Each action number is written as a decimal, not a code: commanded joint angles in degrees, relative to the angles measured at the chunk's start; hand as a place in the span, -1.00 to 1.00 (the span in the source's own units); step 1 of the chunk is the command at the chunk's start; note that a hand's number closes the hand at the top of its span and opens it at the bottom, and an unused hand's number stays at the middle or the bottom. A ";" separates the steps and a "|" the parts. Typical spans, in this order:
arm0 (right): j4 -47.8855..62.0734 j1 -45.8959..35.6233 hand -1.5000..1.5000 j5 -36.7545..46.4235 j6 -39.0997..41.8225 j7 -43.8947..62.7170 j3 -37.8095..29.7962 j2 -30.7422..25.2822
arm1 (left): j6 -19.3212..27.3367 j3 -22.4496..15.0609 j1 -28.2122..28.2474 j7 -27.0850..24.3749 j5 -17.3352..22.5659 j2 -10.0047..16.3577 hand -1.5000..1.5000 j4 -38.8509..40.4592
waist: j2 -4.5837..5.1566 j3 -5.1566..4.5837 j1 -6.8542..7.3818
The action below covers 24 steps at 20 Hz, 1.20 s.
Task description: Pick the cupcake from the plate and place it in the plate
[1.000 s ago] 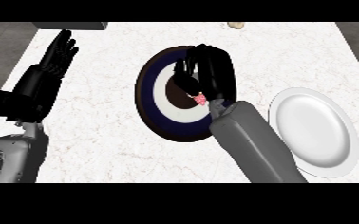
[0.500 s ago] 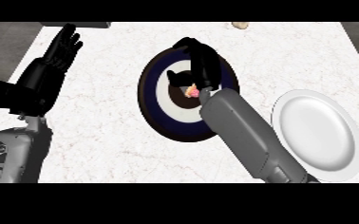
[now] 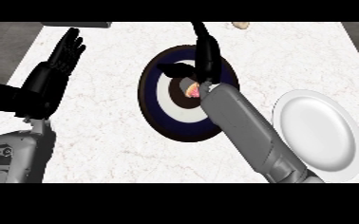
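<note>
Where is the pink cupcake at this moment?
In the head view, the small pink cupcake sits at the centre of the dark blue round plate, close against the base of the black right hand. The white round plate lies to its right.

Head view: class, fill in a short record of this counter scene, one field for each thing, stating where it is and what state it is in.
counter: white marbled top
dark plate: blue with a white ring, mid-counter
cupcake: at the dark plate's centre, partly hidden by the right wrist
white plate: right of the dark plate, apart from it
right hand: over the dark plate, fingers straight, not closed on the cupcake
left hand: open, fingers up, resting at the left
beige thing: far edge, too small to tell
</note>
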 commanded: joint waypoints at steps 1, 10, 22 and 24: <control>-4.38 2.33 -1.00 -8.09 -0.40 -7.86 -3.93 0.00 | -0.24 1.98 -1.23 -1.14 0.16 0.97 0.00 2.68 | -0.18 0.00 -1.36; -18.37 18.20 -1.00 -13.28 6.00 -13.42 -10.02 -5.04 | 0.80 0.95 2.26 -0.60 -2.02 -0.34 0.00 -0.81 | -0.78 -0.03 -3.19; -25.85 40.07 -1.00 -21.38 25.00 -28.34 -19.34 -15.60 | -0.16 2.31 1.69 5.03 -0.72 0.27 0.00 -5.74 | -0.70 -0.03 -2.82; -28.55 40.37 -1.00 -22.70 28.33 -26.13 -22.01 -19.05 | -3.48 5.62 3.41 -0.07 2.14 1.60 0.00 -1.83 | -0.68 -0.06 -2.74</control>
